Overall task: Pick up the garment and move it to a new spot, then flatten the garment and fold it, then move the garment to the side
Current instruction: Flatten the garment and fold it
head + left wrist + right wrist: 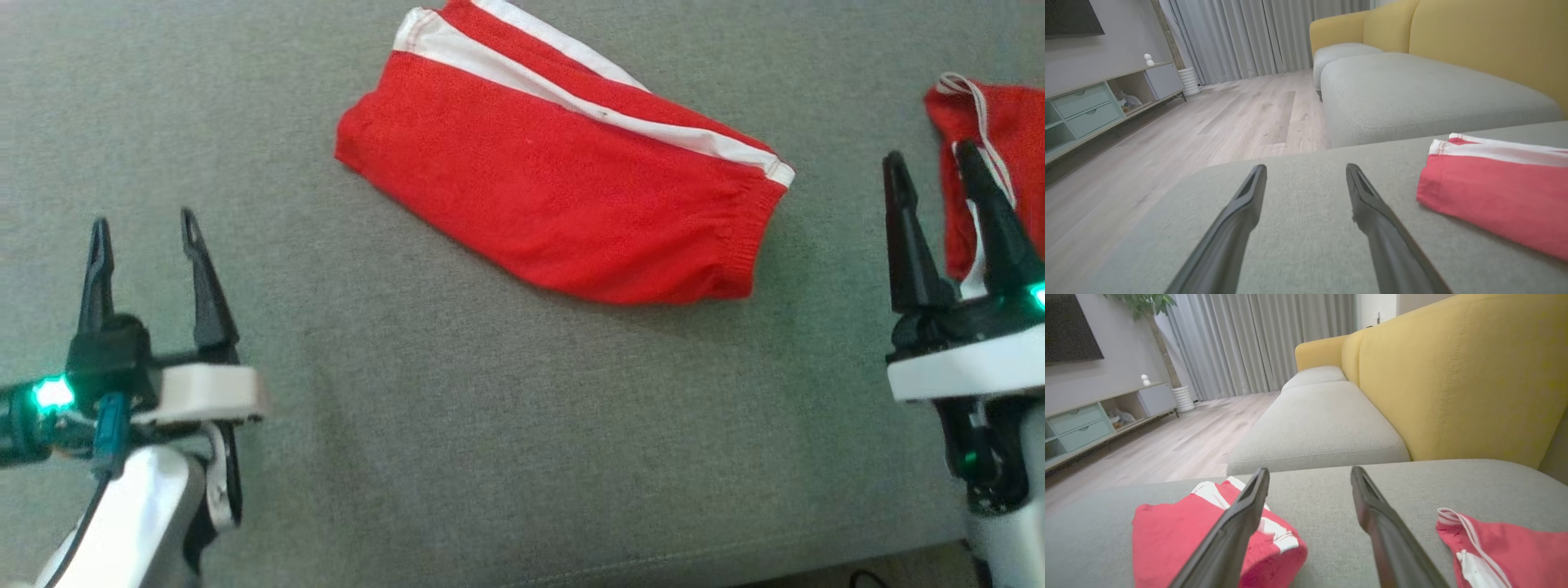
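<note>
Looks down on a pair of red shorts (563,180) with white side stripes, folded into a flat, tidy packet and resting on a grey sofa cushion (457,425). Places the left tool (145,222) well to the left of the shorts and nearer the robot, fingers spread wide, grasping nothing, clear of the cloth. Places the right tool (931,153) well to the right of the shorts, likewise released and empty, fingers parted. Shows a second red garment (1000,122) with a white drawstring farther right of the shorts, beyond the right tool, bunched up and partly hidden behind the dark fingers.

Reads as late in the task. Picking up, flattening and folding appear done for the shorts, judging by the neat doubled shape with the gathered elastic edge at the right end. Gives no sure sign of the final move to the side; possibly leaves that one step, a shift of the folded packet toward an edge of the cushion. Suggests, with both tools empty and apart from the shorts, either a finished garment or a pause ahead of that last move. Leaves the bunched garment right of the shorts seemingly unfolded.
</note>
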Available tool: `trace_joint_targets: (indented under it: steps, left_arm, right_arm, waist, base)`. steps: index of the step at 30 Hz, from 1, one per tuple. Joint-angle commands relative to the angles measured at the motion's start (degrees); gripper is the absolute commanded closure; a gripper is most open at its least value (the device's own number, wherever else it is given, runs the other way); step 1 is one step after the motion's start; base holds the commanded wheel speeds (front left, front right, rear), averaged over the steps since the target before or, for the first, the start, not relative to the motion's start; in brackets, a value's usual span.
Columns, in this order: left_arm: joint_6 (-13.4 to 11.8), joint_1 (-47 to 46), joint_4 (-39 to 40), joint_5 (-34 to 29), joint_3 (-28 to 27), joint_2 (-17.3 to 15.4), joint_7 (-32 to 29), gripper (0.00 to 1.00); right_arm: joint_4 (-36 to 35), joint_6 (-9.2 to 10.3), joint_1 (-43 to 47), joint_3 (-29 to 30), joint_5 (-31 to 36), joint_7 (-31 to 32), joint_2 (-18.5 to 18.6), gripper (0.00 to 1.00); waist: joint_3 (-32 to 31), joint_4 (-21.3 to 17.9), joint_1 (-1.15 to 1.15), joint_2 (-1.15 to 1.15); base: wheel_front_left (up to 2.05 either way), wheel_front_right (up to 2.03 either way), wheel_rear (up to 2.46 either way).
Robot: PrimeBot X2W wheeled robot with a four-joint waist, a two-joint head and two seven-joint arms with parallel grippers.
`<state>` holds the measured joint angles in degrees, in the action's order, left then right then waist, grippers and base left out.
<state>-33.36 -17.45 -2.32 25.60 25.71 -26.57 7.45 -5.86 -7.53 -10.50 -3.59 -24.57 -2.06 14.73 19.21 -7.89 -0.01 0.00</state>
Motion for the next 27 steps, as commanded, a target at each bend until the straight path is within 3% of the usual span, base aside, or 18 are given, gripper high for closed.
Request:
trace_joint_targets:
  steps: [1,7,18,22,27]
  left_arm:
    - [-0.8,-1.0,3.3,-0.4,-2.5,-2.8,-1.1,0.0]
    - [-2.1,2.9,8.2,0.4,-2.0,-4.7,-5.6,0.0]
    - [-2.7,2.2,10.5,-0.1,-1.3,-5.5,-7.8,0.0]
    - [-0.1,-2.0,10.7,-1.2,0.9,-6.0,-9.4,0.0]
    - [7.8,-14.7,7.4,-1.6,6.2,-3.6,-14.9,0.0]
  right_arm:
    - [-2.5,0.04,0.9,-0.2,0.8,0.8,0.3,0.0]
    - [-4.2,0.04,3.2,0.8,1.3,3.0,-1.2,0.0]
    - [-4.6,0.04,2.8,1.1,1.0,4.0,-1.2,0.0]
    - [-4.8,0.04,2.7,1.6,1.0,4.2,-1.1,0.0]
    - [-4.9,0.04,1.7,1.7,0.5,4.5,-0.7,0.0]
  waist:
    - [-0.4,0.5,0.01,0.0]
    - [-0.4,0.9,0.01,0.0]
    - [0.2,0.9,0.01,0.0]
    - [1.3,1.3,0.01,0.0]
    - [3.7,0.8,0.01,0.0]
  base:
    - [0.0,0.0,0.0]
    - [0.0,0.0,0.0]
    - [0.0,0.0,0.0]
    - [0.0,0.0,0.0]
    - [0.0,0.0,0.0]
